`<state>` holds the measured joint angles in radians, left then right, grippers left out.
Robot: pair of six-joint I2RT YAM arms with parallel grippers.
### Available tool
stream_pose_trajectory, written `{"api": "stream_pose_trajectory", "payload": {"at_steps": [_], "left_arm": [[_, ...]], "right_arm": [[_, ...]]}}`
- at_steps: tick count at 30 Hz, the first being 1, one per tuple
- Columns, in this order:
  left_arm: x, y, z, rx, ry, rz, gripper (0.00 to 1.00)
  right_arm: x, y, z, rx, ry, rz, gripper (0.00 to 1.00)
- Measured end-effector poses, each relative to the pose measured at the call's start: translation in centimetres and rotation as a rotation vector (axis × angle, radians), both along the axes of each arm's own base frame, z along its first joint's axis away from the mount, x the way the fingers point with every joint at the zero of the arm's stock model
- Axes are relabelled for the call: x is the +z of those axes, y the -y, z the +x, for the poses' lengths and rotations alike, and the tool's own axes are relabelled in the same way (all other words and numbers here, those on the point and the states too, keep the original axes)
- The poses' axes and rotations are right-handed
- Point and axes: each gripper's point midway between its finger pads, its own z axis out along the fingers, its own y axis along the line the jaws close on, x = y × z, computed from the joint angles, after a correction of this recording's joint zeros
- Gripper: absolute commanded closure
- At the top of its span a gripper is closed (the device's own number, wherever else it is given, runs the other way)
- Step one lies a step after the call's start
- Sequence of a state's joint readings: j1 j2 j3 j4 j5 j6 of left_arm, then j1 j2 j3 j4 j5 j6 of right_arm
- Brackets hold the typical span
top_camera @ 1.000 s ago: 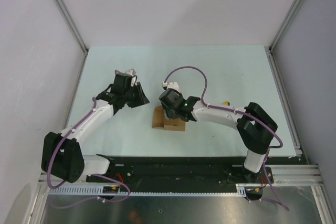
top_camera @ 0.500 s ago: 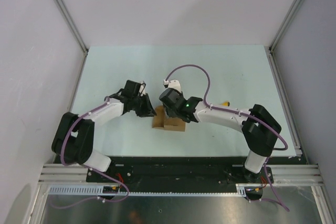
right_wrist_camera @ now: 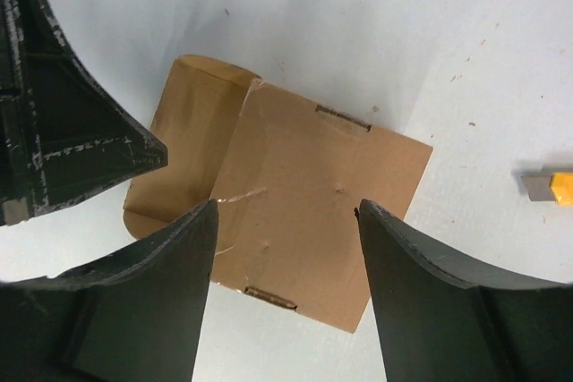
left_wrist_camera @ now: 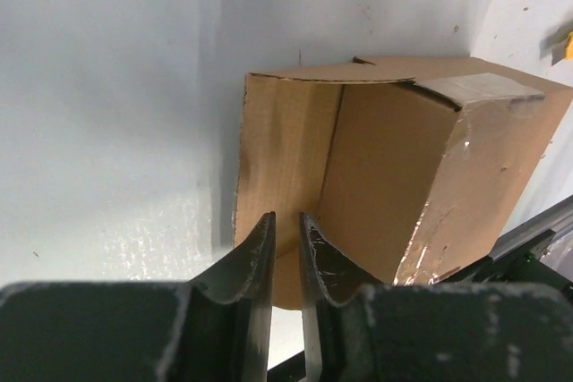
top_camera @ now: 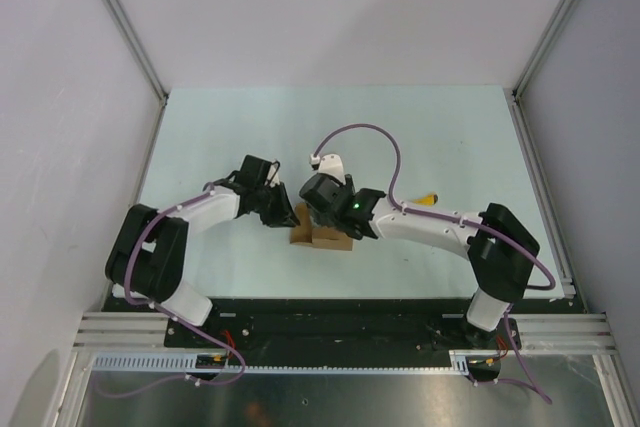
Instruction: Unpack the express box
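Observation:
The express box (top_camera: 330, 239) is a small brown cardboard box near the table's front middle. One flap (right_wrist_camera: 183, 145) lies folded out to its left, and tape shows on its corner (left_wrist_camera: 466, 158). My left gripper (top_camera: 288, 215) sits low at that flap. Its jaws (left_wrist_camera: 286, 221) stand only a narrow slit apart, with the tips over the flap's face and nothing pinched between them. My right gripper (top_camera: 322, 219) hangs just above the box top (right_wrist_camera: 313, 194). It is open (right_wrist_camera: 286, 230), with its fingers spread about as wide as the box. The left gripper's finger (right_wrist_camera: 81, 131) shows at the flap's far edge.
A yellow-and-black utility knife (top_camera: 428, 198) lies on the table right of the box, also seen as the knife (right_wrist_camera: 551, 187). White walls and aluminium rails (top_camera: 540, 187) border the pale table. The arm bases stand on the black plate (top_camera: 340, 322) at the near edge.
The left arm swung in and down from the left until its gripper reached the box's flap, and its jaws narrowed. The right gripper stayed over the box and its jaws widened slightly.

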<state>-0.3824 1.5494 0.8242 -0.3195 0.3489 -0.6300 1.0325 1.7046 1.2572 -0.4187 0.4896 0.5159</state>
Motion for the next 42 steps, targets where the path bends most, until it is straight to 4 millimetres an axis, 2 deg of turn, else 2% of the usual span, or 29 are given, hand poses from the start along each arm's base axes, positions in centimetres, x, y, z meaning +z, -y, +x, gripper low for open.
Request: {"api": "stream_pose_trajectory", "payload": {"at_steps": [3, 7, 14, 20, 25, 35, 39, 42], "left_arm": [[-0.6, -0.1, -0.3, -0.002, -0.018, 0.002, 0.8], [-1.4, -0.1, -1.0, -0.009, -0.051, 0.002, 0.81], [-2.8, -0.4, -2.3, -0.007, -0.109, 0.005, 0.84], [-2.9, -0.6, -2.3, 0.02, -0.13, -0.033, 0.84], [-3.0, -0.6, -2.3, 0.028, -0.15, -0.058, 0.83], [-3.1, -0.3, -2.3, 0.035, -0.169, -0.08, 0.84], [-3.1, -0.3, -2.3, 0.033, -0.171, -0.086, 0.84], [-3.1, -0.3, -2.3, 0.034, -0.171, -0.086, 0.84]], "right_arm": [[-0.1, -0.4, -0.6, 0.007, 0.003, -0.036, 0.29], [-0.4, -2.3, -0.7, 0.013, 0.023, -0.093, 0.28], [-2.7, -4.3, -0.7, 0.0, 0.042, -0.243, 0.27], [-4.7, -2.6, -0.8, -0.03, 0.035, -0.367, 0.26], [-4.7, -1.5, -0.8, -0.064, 0.04, -0.406, 0.27], [-3.7, -0.2, -0.9, -0.141, 0.071, -0.418, 0.29], [-2.1, 0.8, -1.0, -0.175, 0.083, -0.405, 0.28], [-0.5, 2.3, -1.1, -0.209, 0.092, -0.39, 0.29]]}}
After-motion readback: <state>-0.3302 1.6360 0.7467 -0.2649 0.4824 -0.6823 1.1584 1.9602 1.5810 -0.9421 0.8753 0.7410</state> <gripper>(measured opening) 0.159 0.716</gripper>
